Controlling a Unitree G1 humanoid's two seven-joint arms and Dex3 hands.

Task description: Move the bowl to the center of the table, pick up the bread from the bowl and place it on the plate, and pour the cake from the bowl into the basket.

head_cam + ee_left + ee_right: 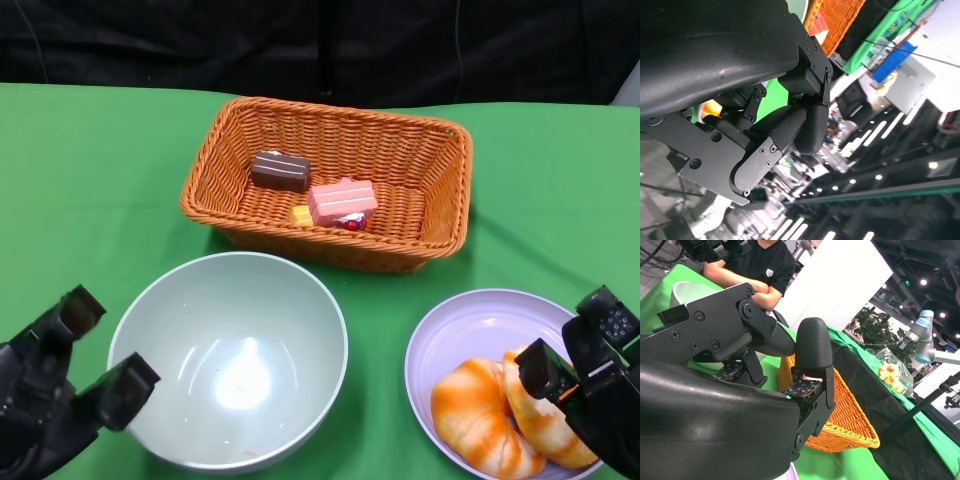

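- You can see a person in a black shirt sitting at the left side of the table, arms folded on the green cloth.
- Past the table there is a white robot arm and a see-through bag with something yellow in it.
- The orange basket sits at the far middle of the table. It holds a brown cake, a pink cake and a small yellow piece.
- The bowl is pale green and empty. It sits near you, just left of the middle, close in front of the basket.
- The purple plate is to the right of the bowl. Two orange breads lie on it, side by side and touching.
- Nothing lies between the bowl and the basket.
- Your left hand is raised at the near left, right beside the bowl's rim. Its fingers are nearly closed and it holds nothing.
- Your right hand is raised at the near right, over the edge of the plate next to the bread. Its fingers are nearly closed and it holds nothing too.
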